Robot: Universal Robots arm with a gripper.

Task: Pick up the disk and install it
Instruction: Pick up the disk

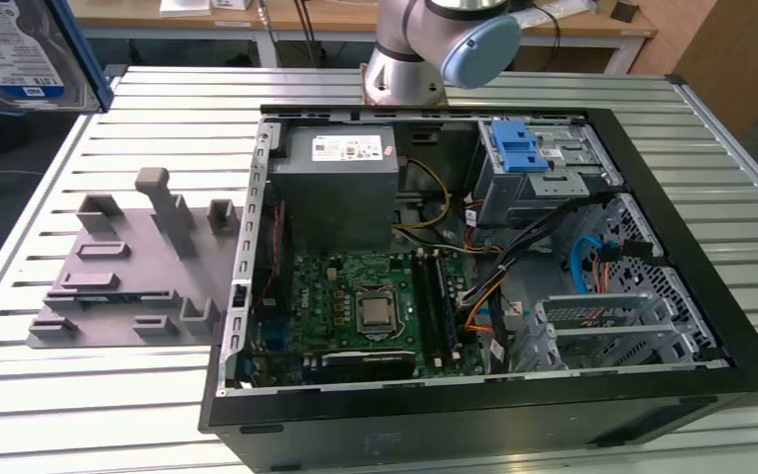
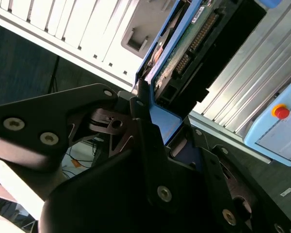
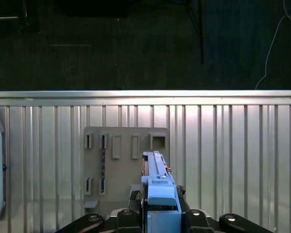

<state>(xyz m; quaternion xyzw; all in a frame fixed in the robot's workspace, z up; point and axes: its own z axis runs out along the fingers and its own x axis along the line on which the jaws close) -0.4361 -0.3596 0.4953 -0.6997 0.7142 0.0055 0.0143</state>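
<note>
The disk (image 1: 17, 49) fills the upper corner at the exterior view's left, label toward the camera. An open computer case (image 1: 485, 415) lies on the slatted metal surface (image 1: 76, 405), with its motherboard (image 1: 340, 286) and grey power supply (image 1: 333, 197) exposed. A grey fixture plate (image 1: 115, 286) sits just beside the case. The arm (image 1: 418, 54) stands behind it.

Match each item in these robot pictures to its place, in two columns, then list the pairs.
1. silver rectangular hard disk with blue plastic rails
2. grey plastic fixture plate with upright pegs
3. green motherboard circuit board
4. blue ridged plastic tab

A. flat on the slatted metal table
B. gripped in the end effector
C. flat inside the open black computer case
D. atop the silver metal drive cage

Pairs: 1-B, 2-A, 3-C, 4-D
</note>
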